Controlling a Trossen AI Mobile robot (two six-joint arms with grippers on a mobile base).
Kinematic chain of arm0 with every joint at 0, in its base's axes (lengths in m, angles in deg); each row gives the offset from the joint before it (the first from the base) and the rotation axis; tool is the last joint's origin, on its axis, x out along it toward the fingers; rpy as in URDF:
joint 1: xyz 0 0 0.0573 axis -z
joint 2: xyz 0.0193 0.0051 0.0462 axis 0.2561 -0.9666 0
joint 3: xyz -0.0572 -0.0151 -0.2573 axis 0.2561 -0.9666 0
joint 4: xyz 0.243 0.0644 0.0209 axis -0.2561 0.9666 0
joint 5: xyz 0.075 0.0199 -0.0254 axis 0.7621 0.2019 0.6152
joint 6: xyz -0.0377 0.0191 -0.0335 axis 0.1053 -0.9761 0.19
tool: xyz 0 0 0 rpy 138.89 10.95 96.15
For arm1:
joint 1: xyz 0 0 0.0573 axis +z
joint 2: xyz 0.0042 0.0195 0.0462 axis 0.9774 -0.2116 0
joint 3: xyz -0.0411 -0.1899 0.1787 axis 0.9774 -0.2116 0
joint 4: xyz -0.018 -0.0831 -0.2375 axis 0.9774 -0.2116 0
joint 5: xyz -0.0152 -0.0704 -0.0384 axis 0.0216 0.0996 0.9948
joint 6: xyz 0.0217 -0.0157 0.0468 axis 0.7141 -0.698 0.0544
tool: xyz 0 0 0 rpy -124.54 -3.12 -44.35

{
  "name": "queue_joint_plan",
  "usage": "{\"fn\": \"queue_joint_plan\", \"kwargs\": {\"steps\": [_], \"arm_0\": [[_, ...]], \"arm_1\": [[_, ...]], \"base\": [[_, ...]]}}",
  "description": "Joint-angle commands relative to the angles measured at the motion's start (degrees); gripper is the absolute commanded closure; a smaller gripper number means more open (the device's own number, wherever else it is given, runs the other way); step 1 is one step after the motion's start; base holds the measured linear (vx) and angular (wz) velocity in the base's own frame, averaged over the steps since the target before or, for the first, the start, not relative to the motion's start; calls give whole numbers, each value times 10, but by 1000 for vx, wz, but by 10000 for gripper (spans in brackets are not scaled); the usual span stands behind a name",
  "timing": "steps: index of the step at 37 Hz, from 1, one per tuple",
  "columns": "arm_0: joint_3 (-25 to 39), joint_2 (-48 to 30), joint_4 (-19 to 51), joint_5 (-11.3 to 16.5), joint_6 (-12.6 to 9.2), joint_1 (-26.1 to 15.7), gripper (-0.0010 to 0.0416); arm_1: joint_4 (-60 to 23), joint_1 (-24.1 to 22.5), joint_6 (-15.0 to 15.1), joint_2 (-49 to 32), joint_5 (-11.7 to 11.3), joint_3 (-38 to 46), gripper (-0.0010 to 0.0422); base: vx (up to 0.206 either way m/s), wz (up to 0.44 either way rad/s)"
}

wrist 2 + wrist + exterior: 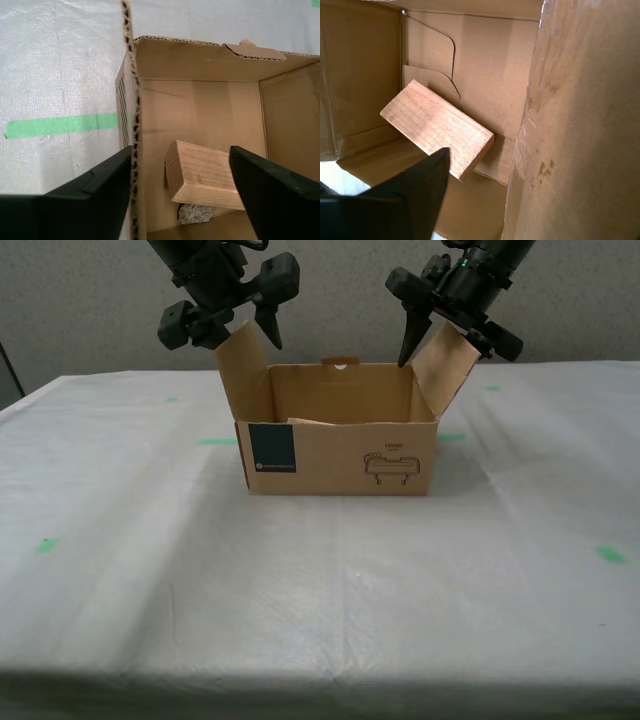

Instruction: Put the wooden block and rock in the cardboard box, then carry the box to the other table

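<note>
The cardboard box (340, 455) stands on the other table (330, 590), on its white cloth, with its side flaps raised. Inside it the wooden block (205, 177) lies tilted, its lower edge on the rock (196, 214). Only the rock is hidden by the box wall in the exterior view. My second gripper (181, 150) is open and straddles the flap (243, 360) at the exterior view's left, one finger touching it. My first gripper (455, 340) is open astride the flap (450, 365) at the exterior view's right. One of its fingers (420, 190) hangs inside above the wooden block (437, 127).
Green tape marks lie on the cloth beside the box (215, 441), (450, 437) and nearer the front (45, 546), (611, 555). A grey wall stands behind the table. The table's front edge runs along the bottom of the exterior view.
</note>
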Motion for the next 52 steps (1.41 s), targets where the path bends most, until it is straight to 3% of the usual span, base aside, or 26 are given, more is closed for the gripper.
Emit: {"fn": "queue_joint_plan", "kwargs": {"steps": [1, 9, 13, 18, 33, 37, 42, 52], "arm_0": [[0, 0, 0, 3, 1, 0, 82], [0, 0, 0, 3, 5, 0, 1], [0, 0, 1, 3, 7, 0, 19], [0, 1, 15, 3, 6, 0, 23], [0, 50, 32, 3, 6, 0, 12], [0, 82, 45, -21, 7, 0, 12], [0, 127, 58, -40, 12, 0, 12], [0, 228, 87, -54, 15, 0, 12]], "arm_1": [[1, 0, 0, 0, 2, 0, 118], [0, 0, 8, 0, -19, 0, 39], [-1, 1, 10, 0, -19, 0, 8], [-11, 1, 17, 1, -19, 0, 24], [-123, 1, 88, 20, -29, 87, 12], [-155, 0, 111, 26, -29, 120, 12], [-200, -2, 117, 37, -29, 153, 12], [-242, -9, 125, 104, -29, 157, 12]], "base": [[0, 0], [0, 0], [0, 0], [0, 0], [0, 0], [0, 0], [0, 0], [0, 0]]}}
